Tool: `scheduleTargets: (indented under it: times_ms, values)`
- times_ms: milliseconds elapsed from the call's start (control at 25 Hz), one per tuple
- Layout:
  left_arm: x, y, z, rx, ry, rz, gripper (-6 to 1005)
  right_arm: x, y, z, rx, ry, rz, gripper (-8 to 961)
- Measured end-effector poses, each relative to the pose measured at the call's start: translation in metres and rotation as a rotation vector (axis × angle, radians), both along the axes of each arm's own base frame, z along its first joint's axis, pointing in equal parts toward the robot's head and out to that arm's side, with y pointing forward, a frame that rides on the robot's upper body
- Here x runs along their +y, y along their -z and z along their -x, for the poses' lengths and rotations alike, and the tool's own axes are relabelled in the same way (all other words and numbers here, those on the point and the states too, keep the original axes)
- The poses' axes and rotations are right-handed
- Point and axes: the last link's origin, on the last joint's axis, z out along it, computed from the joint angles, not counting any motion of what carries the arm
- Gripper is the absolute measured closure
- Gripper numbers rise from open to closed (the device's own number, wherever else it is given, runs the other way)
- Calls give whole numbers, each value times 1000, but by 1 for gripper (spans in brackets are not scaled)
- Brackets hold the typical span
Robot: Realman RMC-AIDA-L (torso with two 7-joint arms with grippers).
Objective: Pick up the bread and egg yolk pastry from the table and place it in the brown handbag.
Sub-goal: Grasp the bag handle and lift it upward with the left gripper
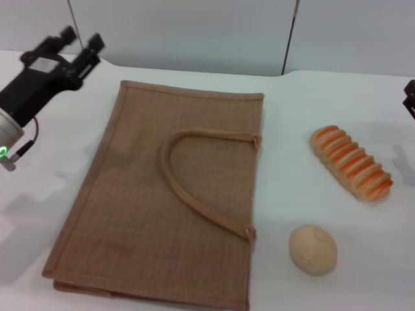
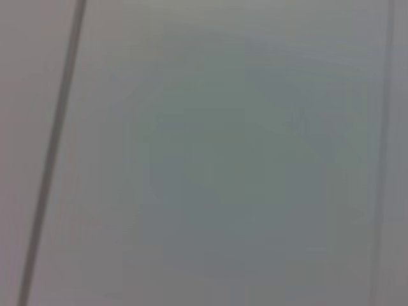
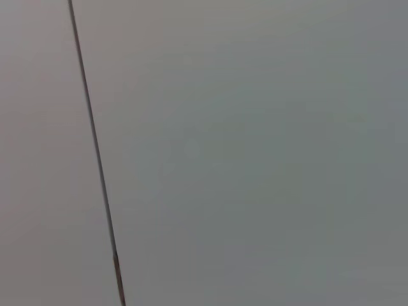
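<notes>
The brown handbag (image 1: pixel 162 201) lies flat on the white table (image 1: pixel 292 123) in the head view, one tan loop handle (image 1: pixel 188 188) resting on top. To its right lies the striped bread (image 1: pixel 351 162), and nearer the front sits the round egg yolk pastry (image 1: pixel 312 249). My left gripper (image 1: pixel 82 39) is raised at the far left, beyond the bag's far-left corner, open and holding nothing. Only a dark sliver of my right gripper (image 1: pixel 410 97) shows at the right edge, behind the bread. Both wrist views show none of these things.
A grey panelled wall (image 1: pixel 194 32) stands behind the table. The wrist views show only that wall, with a dark seam (image 2: pixel 51 153) (image 3: pixel 95 159). Bare tabletop lies between the bag and the two pastries.
</notes>
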Motion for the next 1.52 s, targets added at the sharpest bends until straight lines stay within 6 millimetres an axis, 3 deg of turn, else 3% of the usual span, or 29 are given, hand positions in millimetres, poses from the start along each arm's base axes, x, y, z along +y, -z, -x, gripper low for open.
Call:
scheduleTargets:
  times_ms: [240, 480, 840, 1120, 1520]
  values:
    - [11, 9, -7, 141, 47, 129, 443, 4, 2, -4, -14, 34, 22, 136]
    - [30, 21, -8, 222, -28, 345, 514, 5, 2, -5, -16, 42, 26, 135]
    - [54, 14, -22, 342, -94, 573, 526, 11, 4, -2, -18, 49, 41, 135]
    - [60, 18, -34, 510, -122, 689, 525, 15, 6, -1, -22, 54, 51, 135]
    - [74, 25, -49, 568, -213, 767, 514, 19, 7, 5, -16, 42, 55, 134]
